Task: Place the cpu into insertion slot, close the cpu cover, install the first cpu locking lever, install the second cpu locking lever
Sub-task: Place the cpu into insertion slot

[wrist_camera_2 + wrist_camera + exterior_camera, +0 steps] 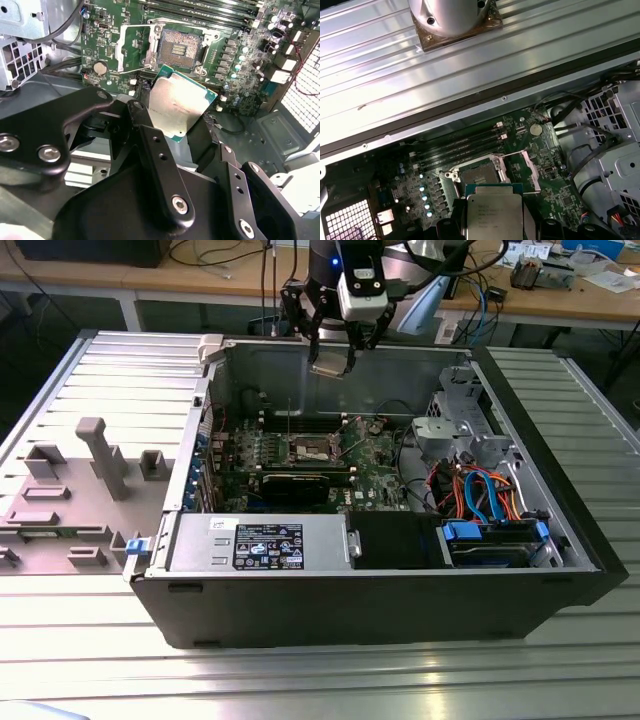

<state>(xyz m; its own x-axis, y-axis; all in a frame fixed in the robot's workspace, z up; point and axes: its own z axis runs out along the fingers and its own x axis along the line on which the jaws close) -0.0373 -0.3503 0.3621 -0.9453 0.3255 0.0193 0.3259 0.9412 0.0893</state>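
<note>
The jaws are closed on one cpu (181,106), a black finger (141,116) pressing on each of two opposite edges, so the chip sits between them with its silvery top showing in both wrist views (495,216). In the exterior view the jaws hang with the chip (330,366) over the one open computer case (400,610), near its back wall and above the green board.

Beyond the jaws, clear of the chip and not touching it, lies the one insertion slot (182,47), its contact field bare. It also shows in the first wrist view (479,175) and the exterior view (312,448). Its one cpu cover (131,47) is swung open and stands just beside the slot, on the side towards a single round coin battery (101,67). Several long memory slots (460,145) run past the far side of the slot from the jaws.

One grey power supply box (260,542) fills the case's near corner, well apart from the jaws. The case rests on a ribbed metal counter (100,665).
</note>
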